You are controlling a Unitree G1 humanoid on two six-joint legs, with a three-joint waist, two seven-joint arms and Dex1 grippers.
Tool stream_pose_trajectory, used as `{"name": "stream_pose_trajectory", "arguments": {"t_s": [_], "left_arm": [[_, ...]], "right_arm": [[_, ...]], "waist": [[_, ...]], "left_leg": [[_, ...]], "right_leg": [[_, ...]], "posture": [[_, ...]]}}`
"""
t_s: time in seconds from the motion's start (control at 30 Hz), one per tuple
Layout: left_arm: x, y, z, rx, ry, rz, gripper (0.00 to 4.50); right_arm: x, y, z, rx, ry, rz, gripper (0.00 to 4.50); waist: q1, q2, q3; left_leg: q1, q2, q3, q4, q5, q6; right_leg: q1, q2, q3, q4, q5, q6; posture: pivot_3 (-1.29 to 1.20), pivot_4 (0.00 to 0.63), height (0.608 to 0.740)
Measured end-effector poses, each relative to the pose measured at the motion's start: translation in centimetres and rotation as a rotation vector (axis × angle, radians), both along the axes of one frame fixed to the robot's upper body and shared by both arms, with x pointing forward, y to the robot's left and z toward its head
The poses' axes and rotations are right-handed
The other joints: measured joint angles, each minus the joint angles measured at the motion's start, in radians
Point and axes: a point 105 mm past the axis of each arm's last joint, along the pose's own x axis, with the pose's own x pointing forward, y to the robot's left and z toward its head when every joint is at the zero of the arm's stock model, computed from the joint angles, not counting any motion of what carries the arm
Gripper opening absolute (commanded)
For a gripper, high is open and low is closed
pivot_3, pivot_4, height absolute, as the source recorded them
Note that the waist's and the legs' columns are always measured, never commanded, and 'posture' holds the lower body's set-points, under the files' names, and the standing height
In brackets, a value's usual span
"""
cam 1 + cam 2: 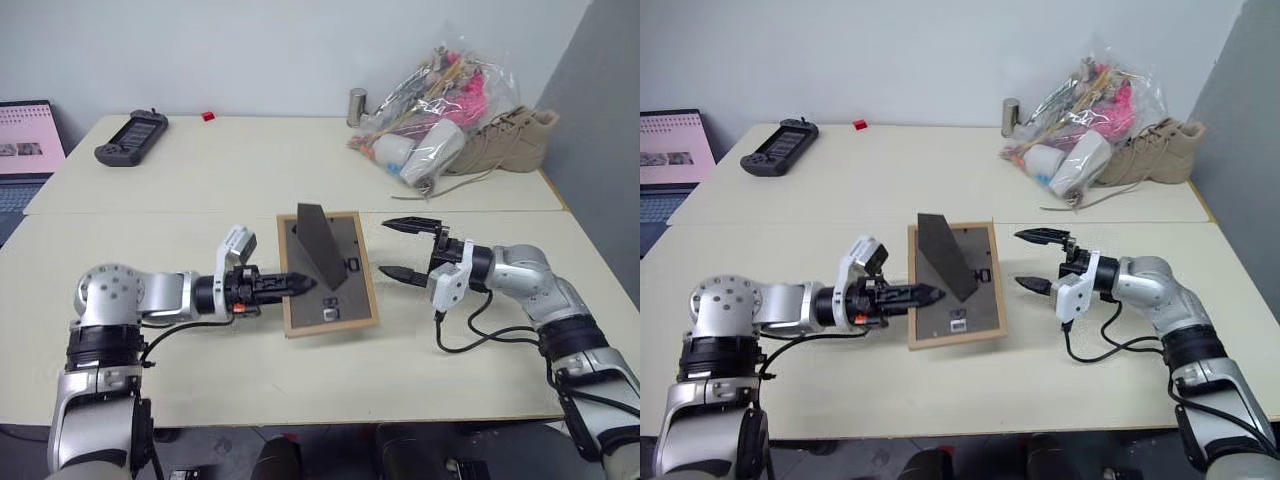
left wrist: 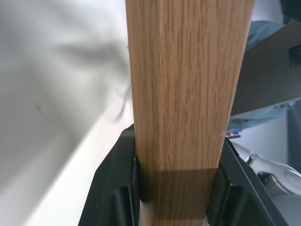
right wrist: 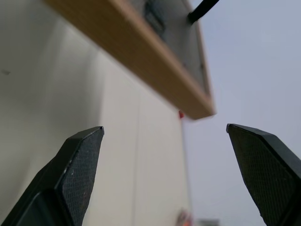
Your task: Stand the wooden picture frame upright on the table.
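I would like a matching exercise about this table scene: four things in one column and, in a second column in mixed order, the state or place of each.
Things:
1. left gripper
2. right gripper
3. wooden picture frame
4. black game controller

States or places:
A. open, beside the frame's right edge
B. back panel upward, easel stand unfolded
C. far left part of the table
D. shut on the frame's left edge

Pairs: 1-D, 2-A, 3-B, 4-C

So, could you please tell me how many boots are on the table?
1: a tan boot lies at the table's far right corner, beside the plastic bag; a second could be hidden behind it.
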Motion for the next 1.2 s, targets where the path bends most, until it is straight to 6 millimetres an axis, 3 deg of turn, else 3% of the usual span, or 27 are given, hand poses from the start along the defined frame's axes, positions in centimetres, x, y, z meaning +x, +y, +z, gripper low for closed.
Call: {"name": "stream_pose_trajectory", "arguments": {"t_s": [0.27,0.47,0.63,0.7,0.93,1.03,1.1,1.2], "left_arm": [[-1.1,-1.4,-0.2,-0.064,0.016,0.065,1.27],[-1.4,-1.8,-0.9,-0.055,0.007,0.115,1.27],[-1.6,-1.9,-0.6,-0.043,-0.026,0.122,1.27],[-1.6,-2.0,-0.5,-0.045,-0.033,0.124,1.98],[-1.5,-1.7,-0.5,-0.045,-0.026,0.139,3.50],[-1.1,-0.4,0.0,-0.008,-0.032,0.158,4.14],[-0.4,1.1,0.8,0.025,-0.057,0.205,4.49],[0.2,3.1,2.2,0.136,-0.137,0.253,4.50]], "right_arm": [[-1.4,3.4,-0.3,-0.006,-0.139,0.165,4.45],[-1.7,4.6,-1.1,-0.013,-0.127,0.216,3.03],[-1.7,4.4,-1.2,-0.009,-0.123,0.227,2.15],[-1.7,4.4,-1.1,0.006,-0.126,0.230,2.10],[-1.1,3.6,-1.1,-0.022,-0.140,0.198,2.04],[-0.9,3.1,-1.4,-0.042,-0.132,0.182,2.04],[-0.7,2.4,-1.5,-0.059,-0.128,0.161,2.04],[-0.2,1.4,-1.6,-0.044,-0.075,0.121,2.04]], "waist": [[0.007,0.000,0.000],[0.006,0.000,0.000],[0.007,0.000,0.000],[0.007,0.000,0.000],[0.006,0.000,0.000],[0.005,0.000,0.000],[0.005,0.000,0.000],[0.003,-0.001,0.000]], "left_leg": [[0.001,-0.001,0.000,0.001,0.000,0.000],[0.001,-0.001,0.000,0.001,0.000,-0.001],[0.001,-0.002,0.000,0.001,0.000,0.000],[0.001,-0.002,0.000,0.001,0.000,0.000],[0.001,-0.002,0.000,0.001,0.000,0.000],[0.002,-0.002,0.000,0.001,0.000,0.000],[0.002,-0.002,0.000,0.001,-0.001,0.002],[0.001,-0.002,0.000,0.001,-0.002,0.003]], "right_leg": [[0.001,-0.001,0.000,0.002,0.000,0.000],[0.001,-0.001,0.001,0.002,0.000,0.000],[0.001,-0.001,0.001,0.002,0.000,0.000],[0.001,-0.001,0.001,0.002,0.000,0.000],[0.001,-0.001,0.001,0.002,0.000,0.000],[0.001,0.000,0.001,0.003,0.000,0.000],[0.001,0.000,0.001,0.003,0.000,0.000],[0.001,0.000,0.001,0.002,0.000,0.000]], "posture": [[0.00,0.150,0.740],[0.00,0.150,0.740],[0.00,0.150,0.740],[0.00,0.150,0.740],[0.00,0.150,0.740],[0.00,0.150,0.740],[0.00,0.150,0.740],[0.00,0.150,0.740]]}}
